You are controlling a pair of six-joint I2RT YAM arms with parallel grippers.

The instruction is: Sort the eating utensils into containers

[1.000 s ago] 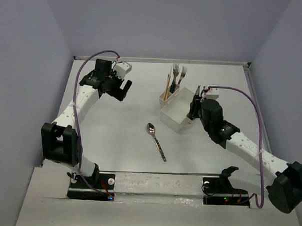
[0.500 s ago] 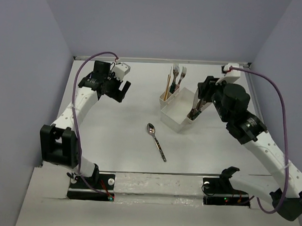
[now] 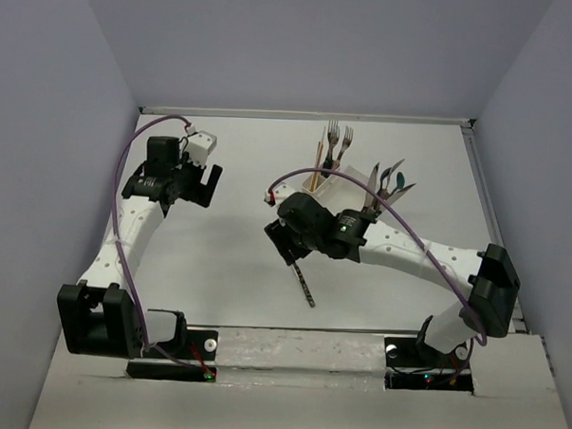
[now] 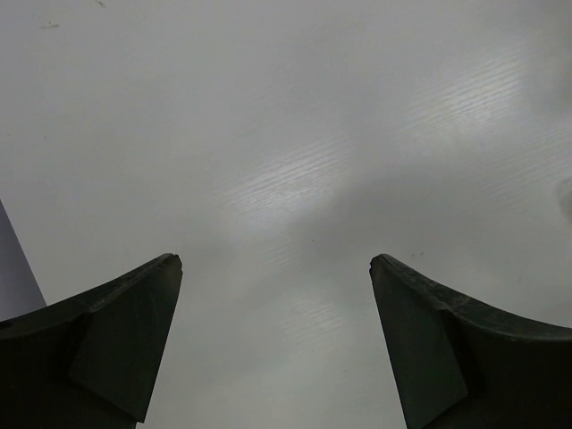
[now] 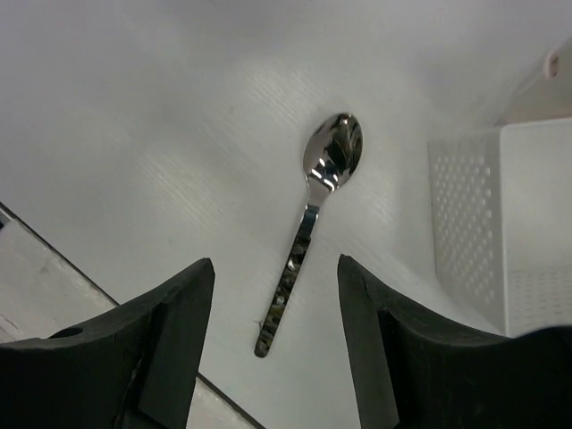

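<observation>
Top view: the right arm hides most of the white plastic caddy (image 3: pixel 331 186). The right gripper (image 3: pixel 283 241) covers the bowl of the one loose dark-handled metal spoon (image 3: pixel 305 288) on the white table (image 3: pixel 217 268), lilac walls around. At least two metal forks (image 3: pixel 339 136) stand in the caddy's far slot. Left wrist: left gripper (image 4: pixel 275 261) spread wide, empty. Right wrist: jaws parted, grasping nothing, spoon lying below, caddy cut off.

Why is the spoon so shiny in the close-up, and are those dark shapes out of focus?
Right wrist view: the spoon is sharp, its bowl mirroring bright light; the right gripper's fingers look soft-edged, probably too near the lens. Left wrist view: a pale streak of glare crosses the table.
</observation>
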